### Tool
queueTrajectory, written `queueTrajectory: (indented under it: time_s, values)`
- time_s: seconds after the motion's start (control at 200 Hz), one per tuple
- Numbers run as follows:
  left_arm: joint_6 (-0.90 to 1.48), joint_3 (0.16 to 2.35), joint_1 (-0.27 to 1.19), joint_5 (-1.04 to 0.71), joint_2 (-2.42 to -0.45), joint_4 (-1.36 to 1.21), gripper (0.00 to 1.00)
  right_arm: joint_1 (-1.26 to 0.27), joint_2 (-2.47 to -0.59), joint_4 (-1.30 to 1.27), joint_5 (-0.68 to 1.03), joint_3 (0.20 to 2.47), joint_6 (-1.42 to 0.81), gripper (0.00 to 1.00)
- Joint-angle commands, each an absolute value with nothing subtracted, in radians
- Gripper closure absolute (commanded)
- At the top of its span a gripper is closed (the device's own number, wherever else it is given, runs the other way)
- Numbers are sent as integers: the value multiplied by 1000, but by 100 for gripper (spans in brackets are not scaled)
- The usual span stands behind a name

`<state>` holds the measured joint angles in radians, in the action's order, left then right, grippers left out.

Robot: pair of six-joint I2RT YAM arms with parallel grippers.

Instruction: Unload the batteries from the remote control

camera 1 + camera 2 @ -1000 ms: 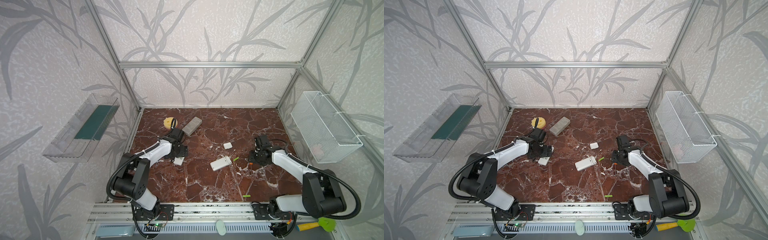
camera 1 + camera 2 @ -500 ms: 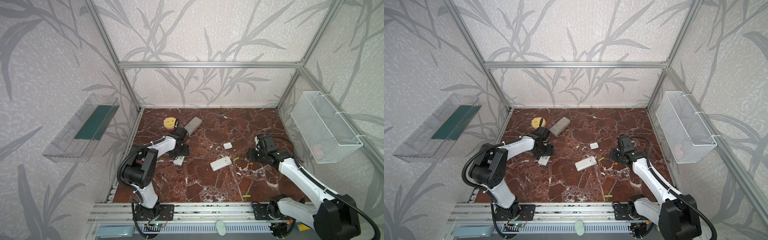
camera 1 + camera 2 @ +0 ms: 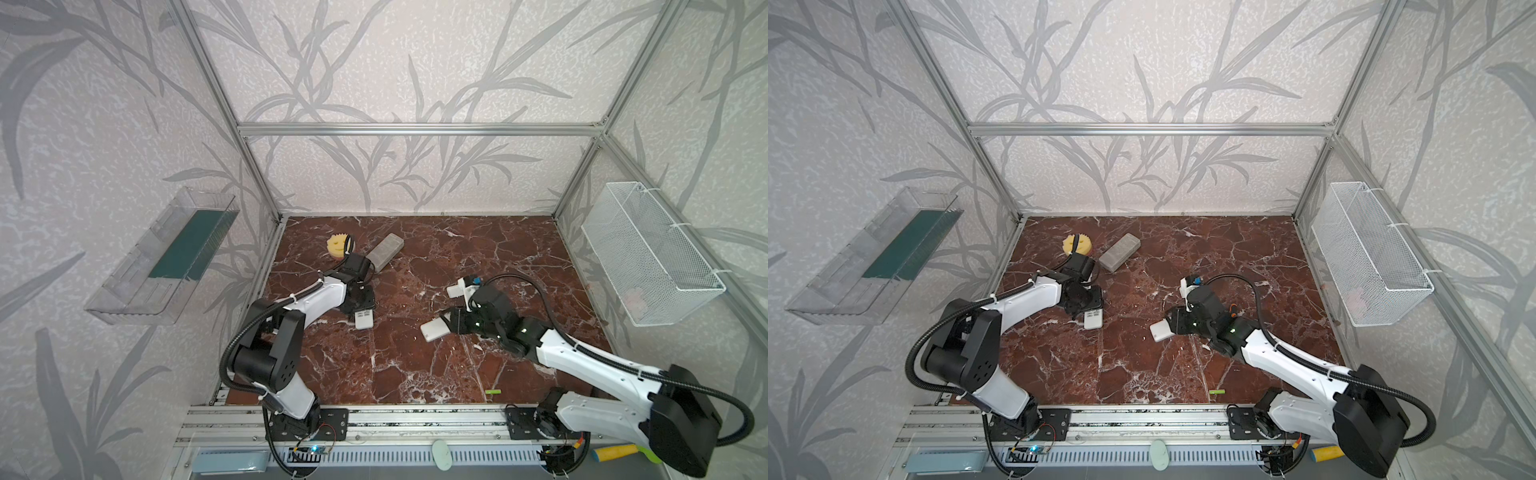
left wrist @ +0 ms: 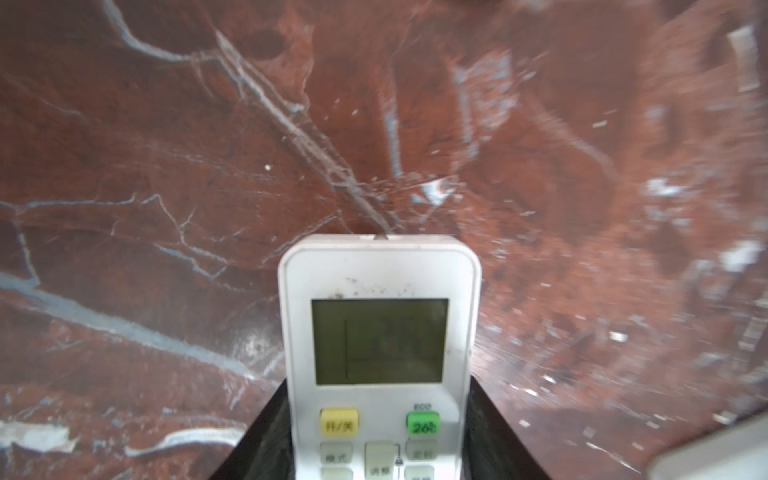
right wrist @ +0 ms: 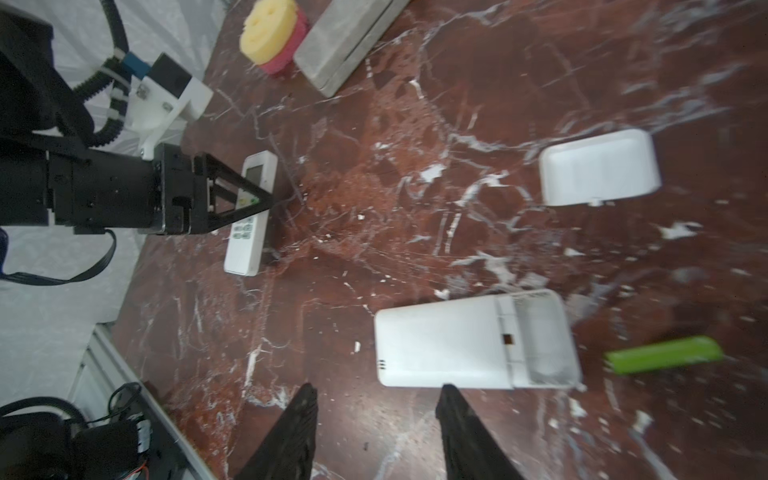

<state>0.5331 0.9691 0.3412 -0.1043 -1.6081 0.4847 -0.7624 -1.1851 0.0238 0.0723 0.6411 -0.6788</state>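
battery [image 5: 665,354]: lime-green cylinder, flat on counter [image 5: 415,257], just beside remote's open end | front battery [image 3: 492,391]: lime-green, flat near counter's front edge, well apart | remote [image 5: 473,343]: white, face down, bay uncovered | small remote [image 4: 378,353]: white, screen up, flat

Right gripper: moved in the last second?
Yes. In both top views the right gripper has swung left, away from the wire basket on the wall, and is now beside the face-down white remote, jaws open.
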Motion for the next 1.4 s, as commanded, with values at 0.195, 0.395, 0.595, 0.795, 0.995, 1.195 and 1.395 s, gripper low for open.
queueTrajectory:
  time_s: [0.195,0.395,0.595,0.795,0.995,1.195,1.395]
  values:
    - [701,938,401,-283,-1429,372,63,-839,-1518,-537,305,689,-888,51]
    - [753,941,441,-304,-1408,361,64,-868,-1600,-589,315,726,-911,51]
    - [771,952,464,-310,-1414,357,64,-898,-1590,-456,263,778,-842,50]
    - [782,981,477,-319,-1416,368,65,-908,-1620,-340,210,826,-820,50]
    - [796,980,479,-318,-1392,389,65,-908,-1627,-288,178,874,-793,63]
    - [794,976,479,-326,-1402,379,63,-913,-1610,-193,138,923,-744,82]
    - [795,1004,479,-344,-1410,397,53,-918,-1593,-166,117,928,-713,93]
